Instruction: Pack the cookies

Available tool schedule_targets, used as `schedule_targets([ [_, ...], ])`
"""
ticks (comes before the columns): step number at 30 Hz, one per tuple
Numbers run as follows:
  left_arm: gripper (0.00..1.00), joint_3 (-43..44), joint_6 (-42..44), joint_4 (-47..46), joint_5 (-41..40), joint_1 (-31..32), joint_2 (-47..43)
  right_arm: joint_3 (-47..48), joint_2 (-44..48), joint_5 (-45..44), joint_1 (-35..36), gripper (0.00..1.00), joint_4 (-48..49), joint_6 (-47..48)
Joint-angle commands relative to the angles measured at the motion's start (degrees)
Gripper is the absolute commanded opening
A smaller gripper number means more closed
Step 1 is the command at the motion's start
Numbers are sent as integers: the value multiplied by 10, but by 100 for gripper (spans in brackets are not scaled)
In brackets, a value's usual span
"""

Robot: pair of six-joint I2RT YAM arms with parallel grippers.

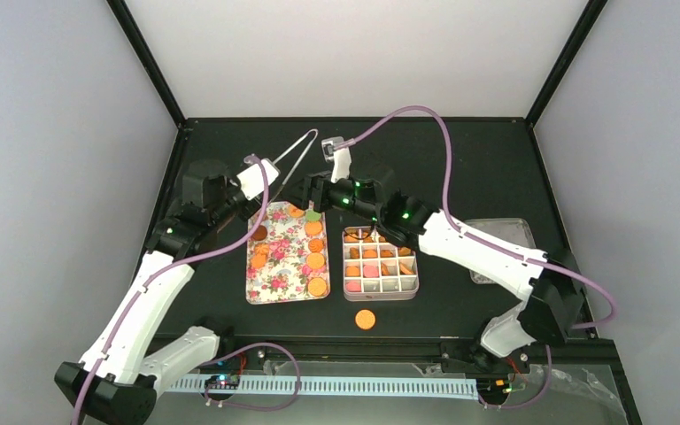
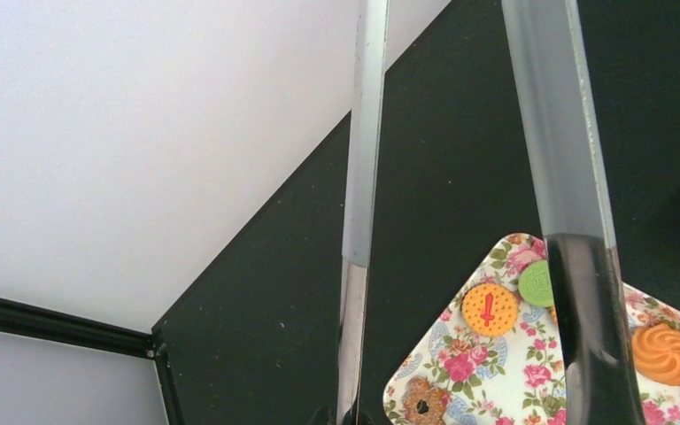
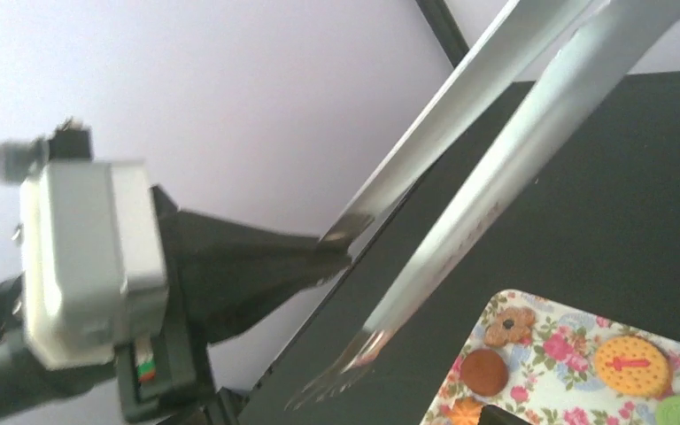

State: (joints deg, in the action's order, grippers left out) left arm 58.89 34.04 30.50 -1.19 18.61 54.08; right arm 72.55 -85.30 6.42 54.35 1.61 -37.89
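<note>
Several cookies (image 1: pixel 316 261) lie on the flower-patterned tray (image 1: pixel 283 266), mostly orange, with a green cookie (image 2: pixel 537 283) and an orange one (image 2: pixel 489 308) at its far end. More fill the white compartment box (image 1: pixel 381 285). One orange cookie (image 1: pixel 366 319) lies loose on the table in front of the box. My left gripper (image 1: pixel 270 173) is shut on one arm of the metal tongs (image 1: pixel 299 150), which slant up and away over the tray's far left corner. My right gripper (image 1: pixel 314 197) hangs open over the tray's far right end, above the green cookie, with nothing in it. One dark fingertip (image 3: pixel 496 416) shows by a brown cookie (image 3: pixel 483 371).
A clear plastic lid (image 1: pixel 500 248) lies on the table to the right of the box, under the right arm. The tongs' forked tip (image 3: pixel 336 390) hangs near the left gripper body (image 3: pixel 88 266). Black frame posts stand at the back corners.
</note>
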Motion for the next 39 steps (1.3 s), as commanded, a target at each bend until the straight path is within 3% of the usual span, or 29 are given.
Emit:
schedule_targets([
  [1,2,-2,-10,-14,19,4,-21,38,-30,-38,3,79,20,-14],
  [10,2,16,-35,19,49,4,-25,78,-77,-150,26,56,0,3],
  [17,2,43,-53,54,45,4,-24,104,-101,-238,64,16,-15,92],
  [20,2,49,-45,54,25,-1,-28,78,-90,-270,66,6,-11,110],
  [24,2,56,-51,50,20,-21,-29,35,-67,-295,66,1,2,137],
  [35,1,91,-75,16,63,-166,3,-72,-15,-375,66,1,8,176],
  [39,1,88,-78,7,79,-184,2,-84,-8,-373,66,1,8,179],
])
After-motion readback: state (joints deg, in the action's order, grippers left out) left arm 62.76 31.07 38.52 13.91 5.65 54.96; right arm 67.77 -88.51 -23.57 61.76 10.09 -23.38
